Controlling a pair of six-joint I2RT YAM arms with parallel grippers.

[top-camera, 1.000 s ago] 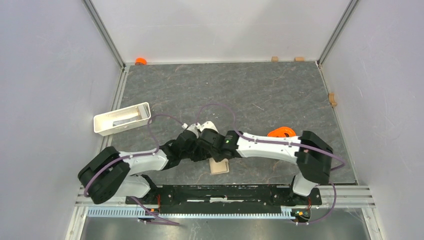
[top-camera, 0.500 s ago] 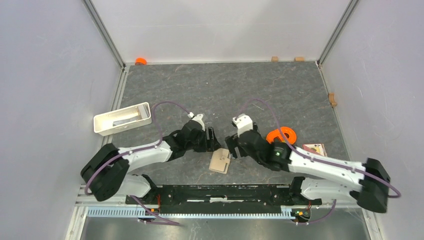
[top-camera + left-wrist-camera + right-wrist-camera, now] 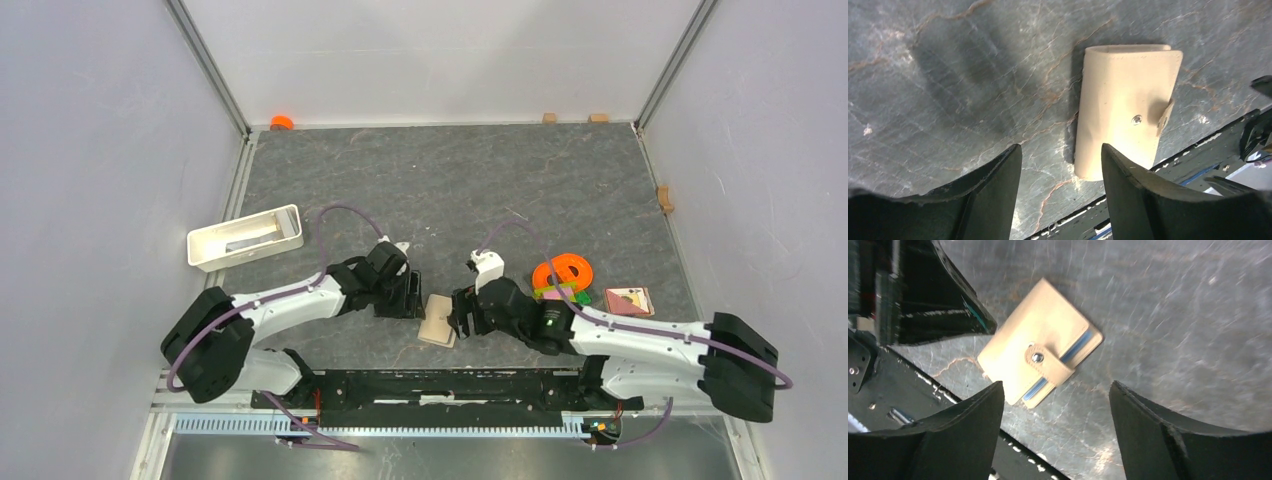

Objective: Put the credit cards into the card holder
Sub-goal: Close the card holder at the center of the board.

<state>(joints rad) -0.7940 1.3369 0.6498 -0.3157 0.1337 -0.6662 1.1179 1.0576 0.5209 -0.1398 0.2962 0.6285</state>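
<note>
Top external view: the card holder [image 3: 438, 320] lies flat on the grey tabletop [image 3: 500, 180], near the front edge, between the two arms. The left claw [image 3: 408, 295] sits just beside its left side and the right claw [image 3: 462, 315] just beside its right side. From above I cannot tell whether either one touches it.

Left wrist view: the left claw [image 3: 1060, 150] is spread wide with nothing between its fingers [image 3: 998, 185]. The card holder [image 3: 1125, 107] lies just ahead of them, folded shut, with the snap tab [image 3: 1164, 114] wrapped over one edge.

Right wrist view: the right claw [image 3: 1055, 390] is also spread apart and holds nothing. The card holder [image 3: 1033, 360] lies ahead of its fingers [image 3: 1143, 425] at a slant, with the snap tab [image 3: 1048, 362] fastened across it. Blue strips show along the open edge under the tab. I cannot tell whether they are a card or the pocket lining.

Off to the right on the tabletop, well apart from the card holder, a pale card [image 3: 630, 299] with reddish print lies flat. An orange ring [image 3: 562, 270] lies between that card and the right claw. A white tray [image 3: 245, 237] stands at the left side of the tabletop.
</note>
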